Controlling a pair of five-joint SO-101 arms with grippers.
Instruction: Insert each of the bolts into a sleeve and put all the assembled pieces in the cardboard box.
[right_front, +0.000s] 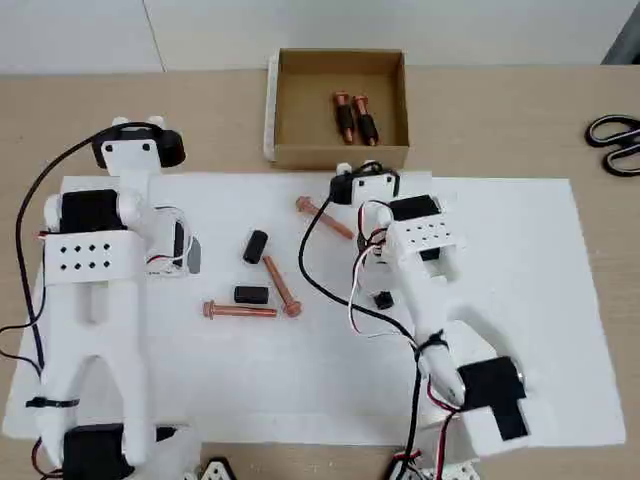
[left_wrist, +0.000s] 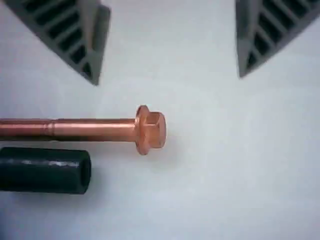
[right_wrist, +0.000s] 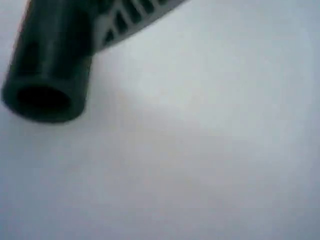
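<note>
A white sheet (right_front: 520, 300) lies on the table (right_front: 60, 120), with the box (right_front: 300, 150) at its far edge holding two assembled pieces (right_front: 354, 118). The left gripper (left_wrist: 167, 45) hangs wide open near a bolt (left_wrist: 100, 129) lying beside a sleeve (left_wrist: 45, 170). The right gripper (right_front: 385, 292) is clamped on a second sleeve (right_wrist: 47, 65), and two more bolts (right_front: 281, 285) and a third sleeve (right_front: 255, 246) lie loose mid-sheet.

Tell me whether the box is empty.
Not empty. Two sleeved bolts lie side by side on the floor of the box, toward its right wall.
</note>
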